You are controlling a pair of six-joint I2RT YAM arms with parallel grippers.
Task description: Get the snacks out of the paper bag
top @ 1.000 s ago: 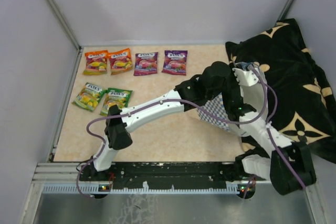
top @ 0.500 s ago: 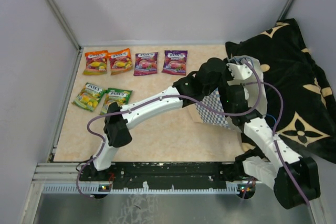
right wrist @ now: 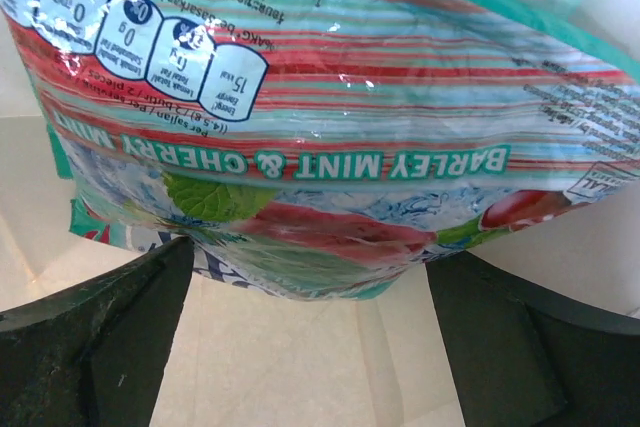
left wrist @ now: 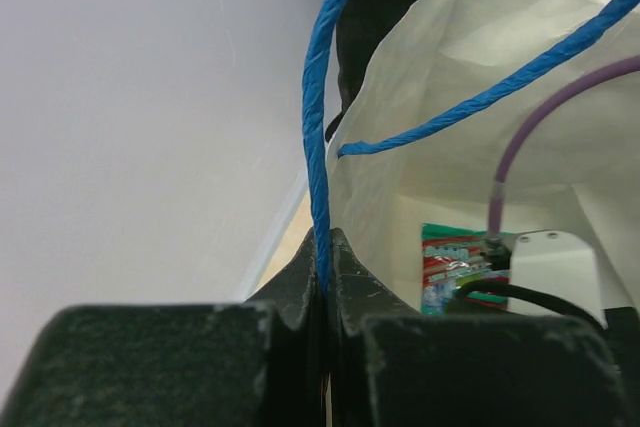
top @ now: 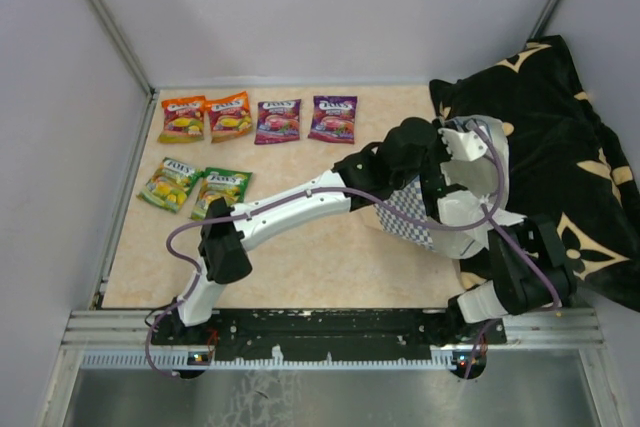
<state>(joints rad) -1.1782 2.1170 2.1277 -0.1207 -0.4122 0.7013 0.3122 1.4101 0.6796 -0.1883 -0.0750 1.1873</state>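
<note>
The paper bag point(top: 405, 210) stands at the table's right, its checked side showing below both wrists. My left gripper point(left wrist: 325, 252) is shut on the bag's blue cord handle point(left wrist: 318, 97) and holds the mouth up. In the left wrist view the bag's pale inside point(left wrist: 470, 67) holds a teal snack packet point(left wrist: 452, 269). My right gripper point(right wrist: 310, 287) is inside the bag, its fingers point(right wrist: 90, 332) wide apart just under that teal packet point(right wrist: 320, 97), with nothing gripped. Several snacks lie on the table: orange point(top: 183, 118), purple point(top: 278, 120) and green point(top: 170, 183).
A black cloth with gold flower marks point(top: 560, 137) is heaped at the right, against the bag and the right arm. Grey walls close in the table on the left, back and right. The laid-out packets fill the far left part of the table.
My right gripper has opened wide inside the bag, and it has moved lower. The left gripper keeps its hold on the cord.
</note>
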